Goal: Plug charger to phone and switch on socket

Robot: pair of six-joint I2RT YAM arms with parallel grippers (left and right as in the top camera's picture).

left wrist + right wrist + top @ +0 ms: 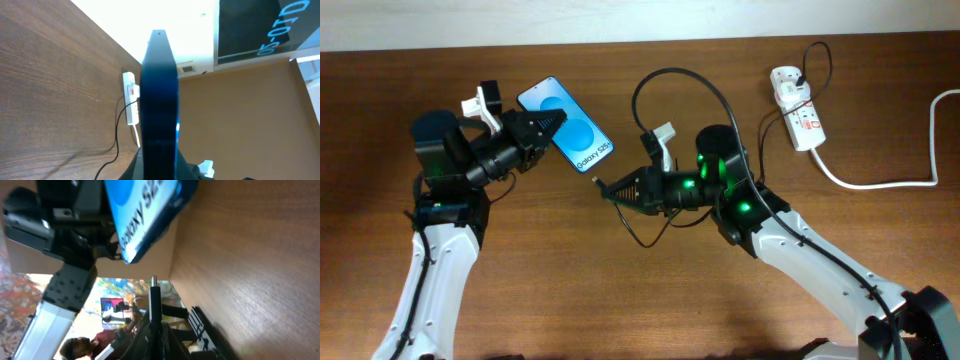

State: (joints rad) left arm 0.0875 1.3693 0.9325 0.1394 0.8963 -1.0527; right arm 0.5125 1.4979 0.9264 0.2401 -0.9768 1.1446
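On brown wood-grain table (620, 300): socket (798, 108) near far edge, pale wall (620, 20).

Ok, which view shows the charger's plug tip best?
The right wrist view: the plug tip stands out of the shut right gripper, aimed at the phone but apart from it. Overhead shows it only as a tiny point. The left wrist view shows just charger cable by the socket, no tip.

Left hand (542, 123) and right hand (612, 188) both clamped tight, tips pointed inward.
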